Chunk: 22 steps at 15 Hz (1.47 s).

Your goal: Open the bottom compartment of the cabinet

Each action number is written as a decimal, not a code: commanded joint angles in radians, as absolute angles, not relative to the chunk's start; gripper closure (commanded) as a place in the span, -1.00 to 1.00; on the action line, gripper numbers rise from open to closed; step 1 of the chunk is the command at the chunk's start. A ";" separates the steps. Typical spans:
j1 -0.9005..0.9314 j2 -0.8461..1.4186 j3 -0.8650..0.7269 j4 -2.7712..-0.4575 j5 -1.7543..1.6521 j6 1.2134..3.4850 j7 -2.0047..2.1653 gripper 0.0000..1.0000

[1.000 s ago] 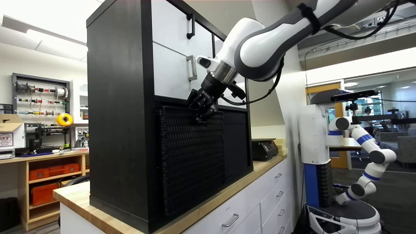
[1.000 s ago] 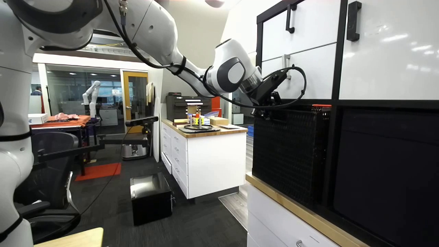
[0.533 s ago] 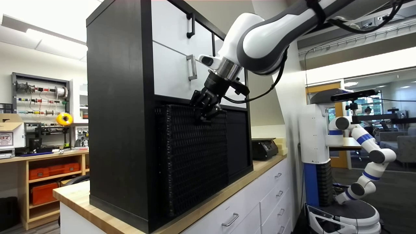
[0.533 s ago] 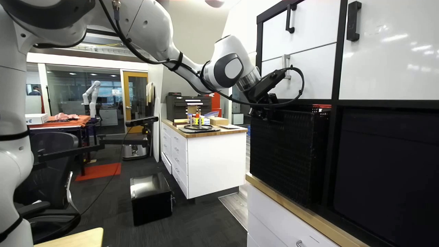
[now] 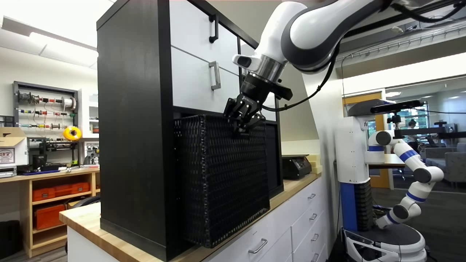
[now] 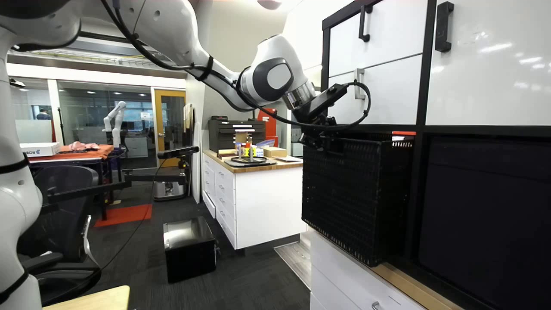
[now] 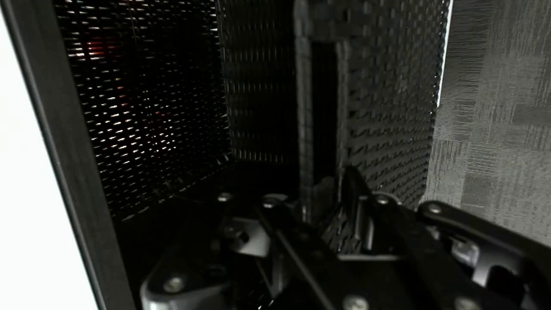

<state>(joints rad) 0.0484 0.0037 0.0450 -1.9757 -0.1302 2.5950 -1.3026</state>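
jutting from the cabinet (image 5: 129, 127), bottom compartment (image 5: 235, 178), end effector (image 5: 239, 127) on its rim (image 7: 304, 107)

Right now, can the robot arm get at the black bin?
Probably yes: its tool is right at the front top edge of the bin, and nothing seems in the way.

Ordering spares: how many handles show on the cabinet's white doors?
3: black handle on upper small door, silver handle on lower small door, second black handle on large door. More may be hidden.
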 commanded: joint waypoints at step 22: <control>0.045 -0.181 0.047 -1.895 -0.188 2.107 -0.932 -1.00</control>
